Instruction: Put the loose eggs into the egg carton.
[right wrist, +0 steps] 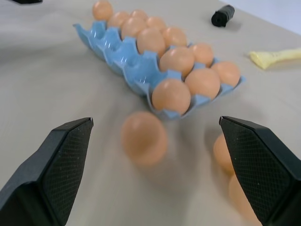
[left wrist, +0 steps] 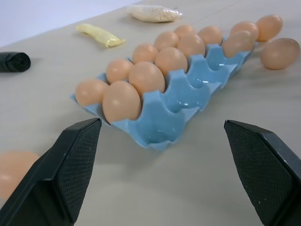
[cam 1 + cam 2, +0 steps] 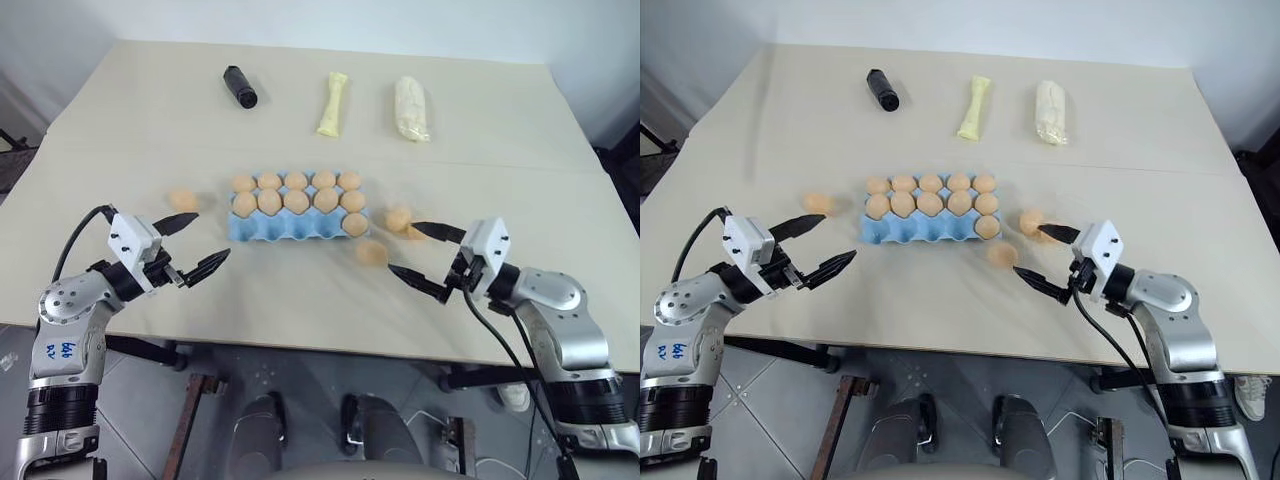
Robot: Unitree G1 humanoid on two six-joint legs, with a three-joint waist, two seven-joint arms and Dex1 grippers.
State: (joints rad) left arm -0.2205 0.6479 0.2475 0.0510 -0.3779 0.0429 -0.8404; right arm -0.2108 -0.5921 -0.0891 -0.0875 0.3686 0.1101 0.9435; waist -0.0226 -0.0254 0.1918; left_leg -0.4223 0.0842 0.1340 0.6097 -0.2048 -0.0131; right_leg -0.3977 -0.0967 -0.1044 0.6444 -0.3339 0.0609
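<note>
We saw one loose egg (image 3: 183,200) left of the egg carton (image 3: 296,227); three more eggs (image 3: 398,219) lay to its right.

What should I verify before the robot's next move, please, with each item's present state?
1. Left tool open: ok.
2. Right tool open: ok.
3. Both tools carrying nothing: ok.
4. Egg carton has free cups; four in its near row: ok.
5. Nearest egg ahead of the right tool, untouched: ok.
6. All eggs in the carton: not ok; the far egg lies left of the carton, others on its right.
</note>
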